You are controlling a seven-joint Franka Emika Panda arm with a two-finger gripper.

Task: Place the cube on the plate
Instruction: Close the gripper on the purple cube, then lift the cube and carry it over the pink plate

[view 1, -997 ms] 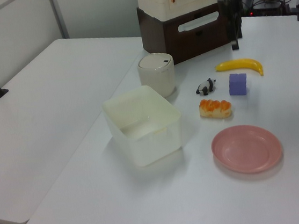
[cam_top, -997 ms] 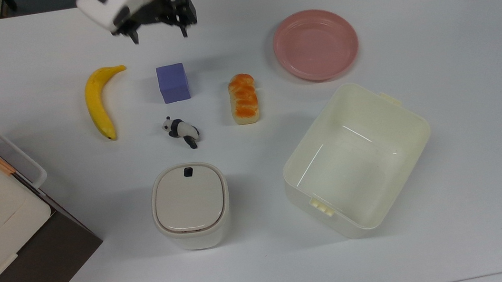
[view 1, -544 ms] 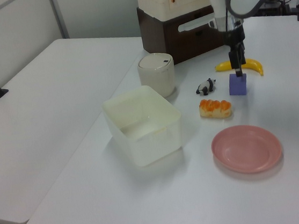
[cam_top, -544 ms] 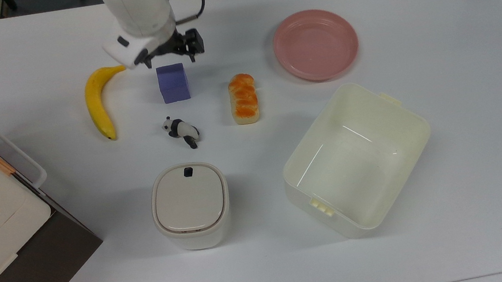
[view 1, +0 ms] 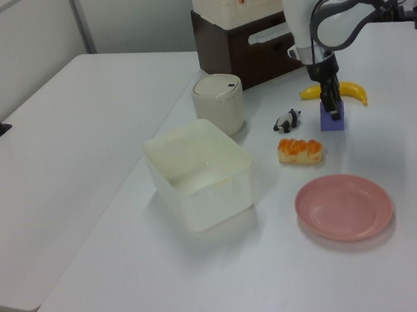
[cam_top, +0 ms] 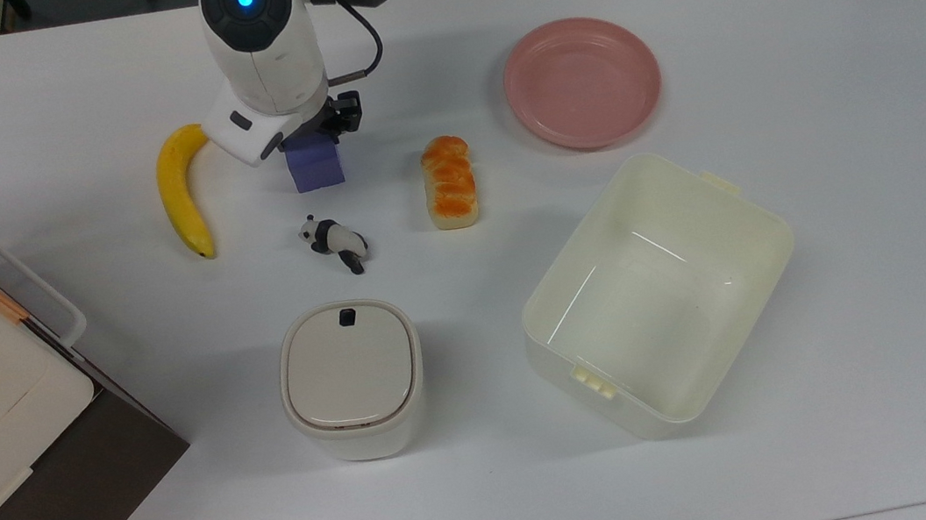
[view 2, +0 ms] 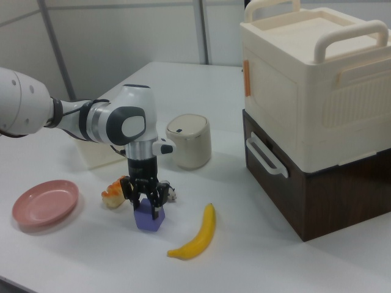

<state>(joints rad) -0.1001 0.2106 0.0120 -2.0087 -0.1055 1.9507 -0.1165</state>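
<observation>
My pincer (view 2: 148,200) has come down a lot. A moment ago it was up high, back from the cube; now it sits right on top of the cube (cam_top: 317,168), with one finger on each side. In the right view I can see the dark fingers (view 2: 158,209) reaching down past the cube's top. They look close to its sides, but I cannot tell if they are squeezing it yet (the arm hides most of it from above). The cube is in its old spot on the counter (cam_top: 801,59), flat, between the banana (cam_top: 179,189) and the toy bread (cam_top: 450,183). The little panda (cam_top: 334,241) is just in front of it in the top view.

The plate (cam_top: 582,81) is bare and waits well apart from the cube, off to the top view's right, past the bread.

So I think the reaching part is done and the grabbing part is here. Next I would close on the cube, lift it, and carry it over the bread to the plate. I should lift high enough not to bump the bread.
</observation>
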